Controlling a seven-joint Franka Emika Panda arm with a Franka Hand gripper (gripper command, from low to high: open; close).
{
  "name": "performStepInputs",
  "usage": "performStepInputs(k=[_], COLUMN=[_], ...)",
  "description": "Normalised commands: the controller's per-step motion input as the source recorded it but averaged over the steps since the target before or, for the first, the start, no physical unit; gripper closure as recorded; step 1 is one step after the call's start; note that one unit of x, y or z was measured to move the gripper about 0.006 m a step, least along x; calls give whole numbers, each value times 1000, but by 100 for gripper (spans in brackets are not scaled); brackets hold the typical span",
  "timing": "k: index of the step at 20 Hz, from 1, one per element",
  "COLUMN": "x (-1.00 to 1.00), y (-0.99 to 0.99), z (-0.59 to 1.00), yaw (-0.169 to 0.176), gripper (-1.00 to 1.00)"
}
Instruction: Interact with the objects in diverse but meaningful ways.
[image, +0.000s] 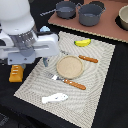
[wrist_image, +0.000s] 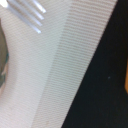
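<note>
In the exterior view my gripper (image: 35, 62) hangs over the left part of the woven placemat (image: 95, 85), its fingers spread apart and nothing between them. An orange ridged bread block (image: 16, 73) lies just off the mat on the exterior view's left, close beside the gripper. A yellow banana (image: 82, 43) lies at the mat's far edge. A white fish (image: 55, 98) lies near the mat's front. A pale blue cup (image: 45, 29) is partly hidden behind the arm. Two grey pots (image: 91, 14) stand on the brown board. The wrist view shows no fingers, but mat, fork tines (wrist_image: 30, 14) and black table.
A round beige plate (image: 69, 66) sits mid-mat, its rim also in the wrist view (wrist_image: 2, 60). An orange-handled fork (image: 67, 81) and knife (image: 88, 59) lie beside it. A bowl (image: 123, 17) stands at the far right. The table (wrist_image: 107, 75) is black.
</note>
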Motion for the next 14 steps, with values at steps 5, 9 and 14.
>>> performStepInputs(k=[5,9,14], x=[710,169,333], y=[393,464,362], z=[309,219,253], yaw=[67,248,221], gripper=[-100,-100,-100])
